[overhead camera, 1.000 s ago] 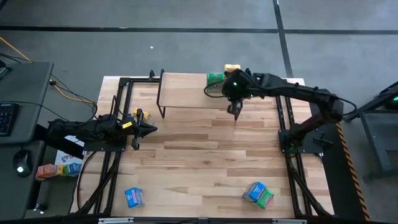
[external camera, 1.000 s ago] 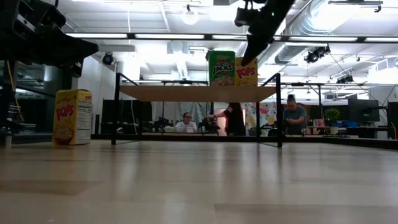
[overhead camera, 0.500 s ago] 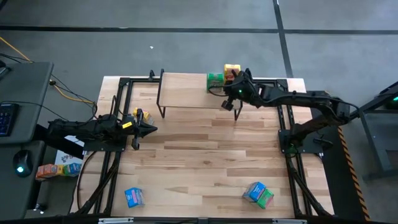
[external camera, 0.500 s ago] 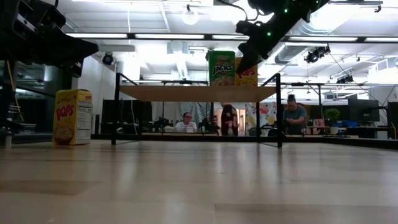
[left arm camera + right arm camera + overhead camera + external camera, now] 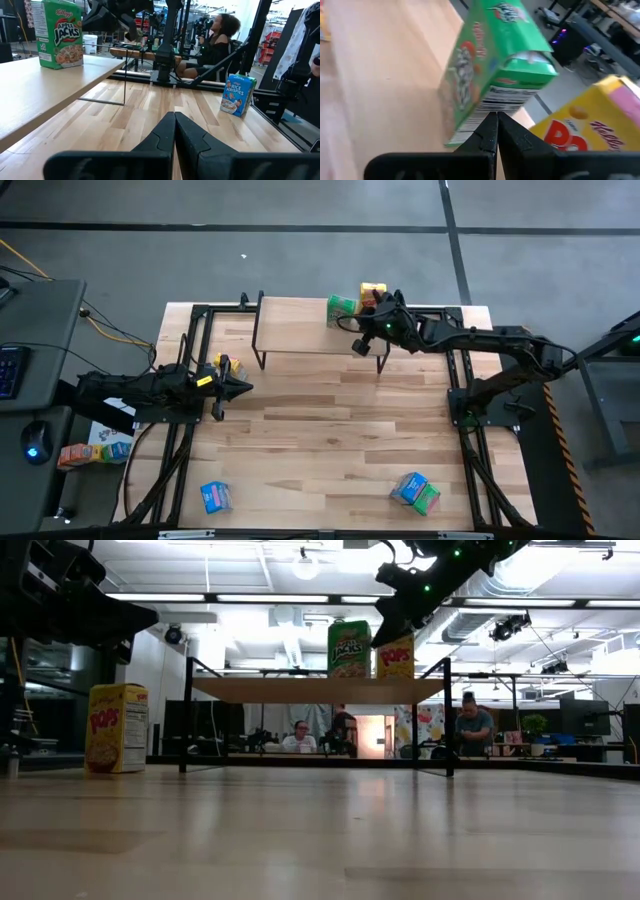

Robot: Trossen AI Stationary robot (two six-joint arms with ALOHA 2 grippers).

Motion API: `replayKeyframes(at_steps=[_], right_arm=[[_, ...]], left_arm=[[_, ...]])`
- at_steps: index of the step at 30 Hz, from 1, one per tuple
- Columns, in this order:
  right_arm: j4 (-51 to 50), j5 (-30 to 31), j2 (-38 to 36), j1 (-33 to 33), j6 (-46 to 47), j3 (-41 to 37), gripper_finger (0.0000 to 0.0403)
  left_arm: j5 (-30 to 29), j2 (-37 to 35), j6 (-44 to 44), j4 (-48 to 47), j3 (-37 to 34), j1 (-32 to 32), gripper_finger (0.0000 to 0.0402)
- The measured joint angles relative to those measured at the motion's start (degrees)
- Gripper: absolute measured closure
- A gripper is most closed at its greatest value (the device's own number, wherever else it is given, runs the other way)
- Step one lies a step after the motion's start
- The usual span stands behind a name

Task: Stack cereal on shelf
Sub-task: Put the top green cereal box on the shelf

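Observation:
A green cereal box (image 5: 341, 308) (image 5: 350, 648) (image 5: 490, 65) stands on the right end of the light-wood shelf (image 5: 295, 328) (image 5: 318, 690). A yellow box (image 5: 373, 291) (image 5: 397, 657) (image 5: 580, 125) stands close beside it, toward the table's right. My right gripper (image 5: 356, 322) (image 5: 384, 616) (image 5: 493, 120) is shut, its tips at the green box's right side. My left gripper (image 5: 240, 388) (image 5: 174, 119) is shut and waits well above the table's left part. Another yellow box (image 5: 222, 365) (image 5: 117, 727) stands on the table by it. My right gripper has its shut fingertips (image 5: 489, 127) against the green box's narrow printed side panel (image 5: 495, 97), the side facing the yellow box. The fingers come from the table's right, slanting down. The box stands on its base on the shelf board.
A blue box (image 5: 214, 496) lies near the table's near-left corner. A blue box and a green one (image 5: 415, 492) lie together near the near-right corner; the left wrist view shows the blue one (image 5: 237, 94). Black frame rails run along both table sides. People sit beyond the far edge.
My right gripper rose from in front of the shelf, tipped from pointing down to a flatter slant, and moved toward the far-left onto the green box. The green box slid a little toward the table's left along the shelf, away from the yellow box, which stayed.

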Motion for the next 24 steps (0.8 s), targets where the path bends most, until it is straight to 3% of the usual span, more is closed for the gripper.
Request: replayKeyframes(at_steps=[8,14,24], right_arm=[[-5.0,-0.2,0.0,1.3,0.7,0.0,0.0403],[-6.1,-7.8,0.0,3.2,1.5,0.0,0.0403],[0.6,-3.5,4.5,3.4,-3.3,0.0,0.0403]], left_arm=[[0.0,0.0,0.0,0.0,0.0,0.0,0.0401],[0.0,0.0,0.0,0.0,0.0,0.0,0.0401],[0.0,0.0,0.0,0.0,0.0,0.0,0.0401]])
